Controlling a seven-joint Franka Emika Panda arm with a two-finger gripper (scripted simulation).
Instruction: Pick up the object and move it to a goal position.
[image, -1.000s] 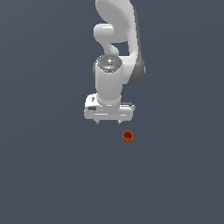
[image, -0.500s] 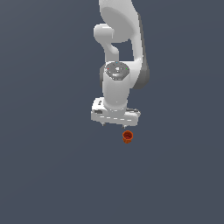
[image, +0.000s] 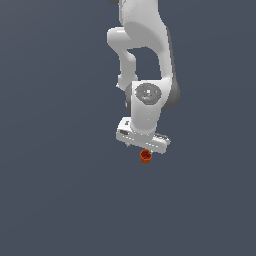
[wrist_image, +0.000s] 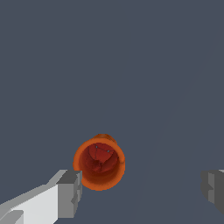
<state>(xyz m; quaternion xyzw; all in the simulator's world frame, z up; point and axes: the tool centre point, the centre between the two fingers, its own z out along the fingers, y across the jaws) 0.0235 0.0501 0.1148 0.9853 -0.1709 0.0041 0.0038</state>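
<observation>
Orange-red cup (wrist_image: 99, 162), hollow top facing the wrist camera, sits on the grey floor (image: 60, 200) at the arm's (image: 147, 75) 6 o'clock in the exterior view, directly beneath the gripper (wrist_image: 142, 190), whose jaws stand wide apart, one finger (wrist_image: 70, 192) just beside the rim, nothing gripped.

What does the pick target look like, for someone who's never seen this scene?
Find the white robot arm hanging over the plain grey-blue floor, then follow it down to the tool at its lower end. Just below sits the orange-red cup: tiny, round, hollow-topped. It is the only coloured thing there, and far smaller than the tool.
</observation>
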